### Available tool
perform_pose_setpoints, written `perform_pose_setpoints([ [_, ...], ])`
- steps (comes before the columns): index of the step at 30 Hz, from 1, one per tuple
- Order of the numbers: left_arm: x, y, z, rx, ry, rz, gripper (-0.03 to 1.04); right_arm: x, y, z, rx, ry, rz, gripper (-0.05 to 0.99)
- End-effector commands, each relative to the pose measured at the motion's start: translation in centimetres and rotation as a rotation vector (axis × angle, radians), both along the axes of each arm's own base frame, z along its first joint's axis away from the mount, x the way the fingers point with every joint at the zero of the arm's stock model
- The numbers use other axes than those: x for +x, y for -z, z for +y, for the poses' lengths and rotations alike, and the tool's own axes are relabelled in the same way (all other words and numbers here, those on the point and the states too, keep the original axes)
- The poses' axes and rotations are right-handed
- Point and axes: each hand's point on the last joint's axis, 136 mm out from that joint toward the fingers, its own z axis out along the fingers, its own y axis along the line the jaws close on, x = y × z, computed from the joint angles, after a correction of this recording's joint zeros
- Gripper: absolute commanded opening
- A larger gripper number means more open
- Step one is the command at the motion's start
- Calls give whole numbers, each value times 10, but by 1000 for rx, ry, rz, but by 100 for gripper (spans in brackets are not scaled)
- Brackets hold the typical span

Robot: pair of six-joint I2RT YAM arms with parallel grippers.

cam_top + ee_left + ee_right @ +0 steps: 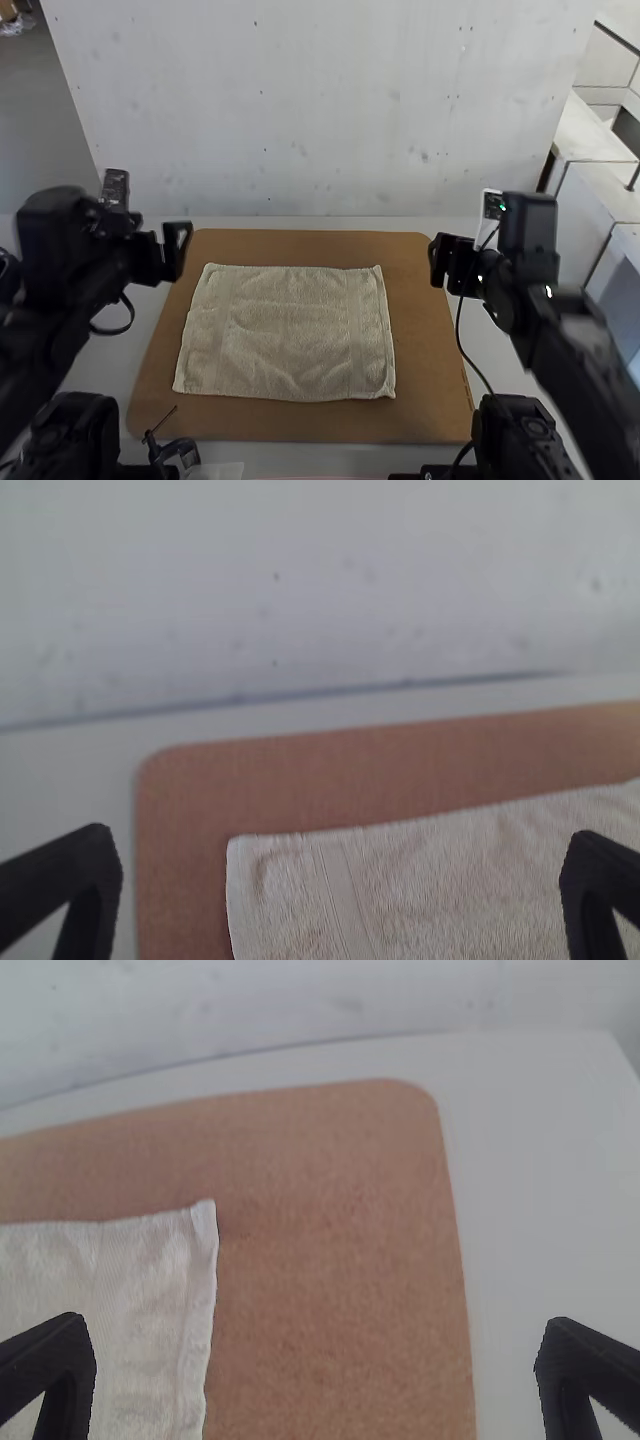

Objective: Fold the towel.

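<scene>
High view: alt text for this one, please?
Beige towel spread unfolded, lightly wrinkled, on a brown round-cornered board on a light table. Two black robot arms flank it, the left hand near the board's far-left corner, the right hand near its far-right corner, neither gripping the towel.

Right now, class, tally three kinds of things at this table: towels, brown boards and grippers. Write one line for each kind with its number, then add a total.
Towel, spread out: 1
Brown board, under it: 1
Left gripper and right gripper, jaws apart: 2
Total: 4
</scene>
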Motion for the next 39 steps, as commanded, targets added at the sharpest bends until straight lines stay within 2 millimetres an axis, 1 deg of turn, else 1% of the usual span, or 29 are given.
perform_pose_setpoints([
  [1,23,6,-2,23,-9,138,95,20,9,18,60,-31,153,97],
  [5,46,34,4,59,-23,301,95,39,44,32,58,-52,325,97],
  [7,56,47,9,58,-33,366,95,48,56,42,49,-73,378,97],
  [9,68,66,20,55,-68,447,95,62,71,52,6,-85,432,96],
  [10,74,72,24,54,-79,473,95,68,78,56,-14,-92,452,96],
  [12,79,76,28,52,-91,490,94,76,93,67,-39,-113,507,96],
  [14,84,73,29,51,-93,475,94,80,109,75,-77,-134,556,96],
  [15,85,72,31,50,-99,466,95,90,118,83,-94,-151,574,96],
  [17,86,72,32,50,-103,466,95,104,129,91,-104,-159,609,96],
  [19,86,72,33,54,-108,466,95,117,137,93,-126,-148,616,95],
  [22,88,77,33,55,-107,475,95,128,151,94,-158,-135,636,95],
  [23,89,80,33,56,-107,486,95,132,157,97,-171,-133,642,94],
  [25,89,83,33,57,-106,495,95,136,162,103,-175,-133,650,93],
  [26,90,85,33,59,-105,497,95,135,165,106,-180,-137,665,90],
  [29,92,89,36,70,-104,500,95,136,172,111,-208,-139,681,90],
  [30,93,89,36,69,-106,497,95,133,177,112,-216,-140,709,90],
  [31,93,90,36,71,-103,499,95,129,178,112,-222,-141,732,85],
  [32,94,90,36,71,-103,499,95,127,181,112,-233,-137,751,75],
  [34,94,95,36,71,-101,516,95,121,185,111,-247,-135,779,49],
  [35,95,101,36,71,-101,538,95,114,188,109,-260,-135,805,21],
  [36,98,106,36,72,-100,558,95,113,190,107,-269,-128,809,2],
  [38,103,117,35,77,-93,600,95,108,192,105,-276,-129,826,2],
  [39,107,122,33,82,-84,623,95,109,192,103,-274,-123,827,2],
])
